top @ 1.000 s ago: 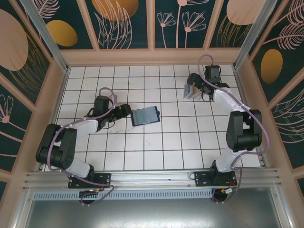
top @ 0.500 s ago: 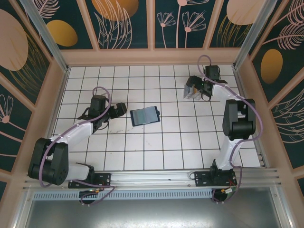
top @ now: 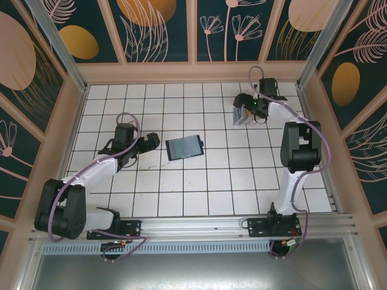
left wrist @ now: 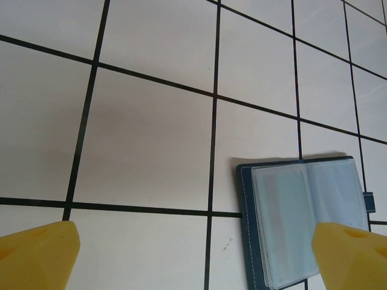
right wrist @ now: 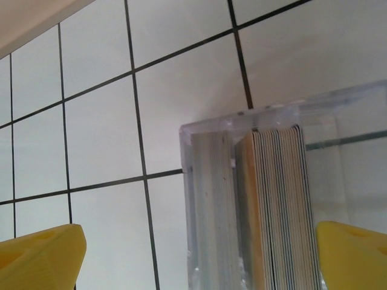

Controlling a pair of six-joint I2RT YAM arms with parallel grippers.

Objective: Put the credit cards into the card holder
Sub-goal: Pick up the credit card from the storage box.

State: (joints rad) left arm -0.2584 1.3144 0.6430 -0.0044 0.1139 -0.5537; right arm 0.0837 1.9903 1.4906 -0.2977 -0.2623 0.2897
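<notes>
The white-tiled worktop (top: 199,187) carries the card holder (top: 184,147) close to its middle, a little left of centre. It lies flat and opened out, its dark blue cover underneath and its pale grey-blue sleeves facing up. In the left wrist view, a small clasp tab (left wrist: 370,201) sticks out from one edge.

The left fingers (left wrist: 37,255) are spread wide with nothing between them, low over the tiles just left of the card holder and apart from it. In the left wrist view, one yellow tip covers a corner of the holder.

The credit cards (right wrist: 278,205) are at the far right of the worktop, standing on edge and packed together in a clear plastic rack (right wrist: 202,136). Their edges look mostly grey, with a tan-orange one at the side of the stack. What sits in the next slot is hard to make out.

The right fingers (right wrist: 354,254) are also spread wide and grip nothing. The end of the rack lies between their yellow tips, and I cannot tell whether either tip touches the plastic.
</notes>
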